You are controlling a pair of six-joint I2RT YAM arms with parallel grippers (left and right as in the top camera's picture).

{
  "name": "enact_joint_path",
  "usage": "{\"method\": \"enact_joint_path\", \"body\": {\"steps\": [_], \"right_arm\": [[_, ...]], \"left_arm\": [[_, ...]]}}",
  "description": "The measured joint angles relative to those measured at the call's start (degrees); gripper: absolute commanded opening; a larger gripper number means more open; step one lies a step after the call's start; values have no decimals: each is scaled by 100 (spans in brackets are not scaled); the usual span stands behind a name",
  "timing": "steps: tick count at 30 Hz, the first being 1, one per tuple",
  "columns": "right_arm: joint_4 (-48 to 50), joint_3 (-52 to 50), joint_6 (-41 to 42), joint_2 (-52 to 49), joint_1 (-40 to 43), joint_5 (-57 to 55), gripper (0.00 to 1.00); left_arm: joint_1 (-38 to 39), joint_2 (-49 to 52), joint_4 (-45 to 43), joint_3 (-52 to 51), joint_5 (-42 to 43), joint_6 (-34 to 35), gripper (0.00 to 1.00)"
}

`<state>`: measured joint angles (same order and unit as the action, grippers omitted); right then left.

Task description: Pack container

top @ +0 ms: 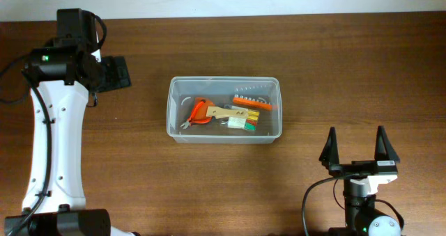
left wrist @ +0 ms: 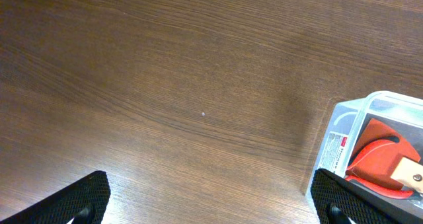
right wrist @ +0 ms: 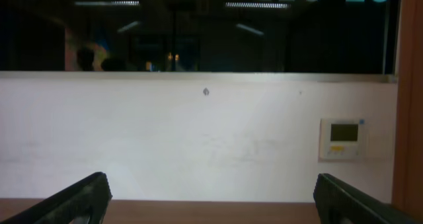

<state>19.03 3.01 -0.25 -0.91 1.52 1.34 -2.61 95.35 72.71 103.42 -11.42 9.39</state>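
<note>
The clear plastic container stands in the middle of the wooden table. Inside it lie orange-handled pliers, a wooden-handled tool, an orange strip of bits and a small case of coloured bits. My left gripper is open and empty at the far left, well apart from the container; the left wrist view shows its fingers over bare table, with the container's corner and the pliers at the right. My right gripper is open and empty at the front right; its fingers face the wall.
The table's far edge meets a white wall with a small wall panel and a dark window above.
</note>
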Motion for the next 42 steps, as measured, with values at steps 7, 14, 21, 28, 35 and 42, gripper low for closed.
{"method": "enact_joint_path", "body": {"steps": [7, 14, 21, 28, 35, 42], "right_arm": [[151, -240, 0, 0, 0, 0, 99], [-922, -243, 0, 2, 0, 0, 99], [-2312, -243, -2, -7, 0, -4, 99], [-2312, -243, 0, 0, 0, -7, 99], [-2312, -243, 2, 0, 0, -7, 99], [-2312, -243, -7, 0, 0, -7, 99]], "left_arm": [[0, 0, -2, 0, 0, 2, 99], [0, 0, -2, 0, 0, 0, 99], [0, 0, 0, 2, 2, 2, 99], [0, 0, 7, 0, 0, 2, 99], [0, 0, 9, 0, 0, 0, 99], [0, 0, 7, 0, 0, 0, 99]]}}
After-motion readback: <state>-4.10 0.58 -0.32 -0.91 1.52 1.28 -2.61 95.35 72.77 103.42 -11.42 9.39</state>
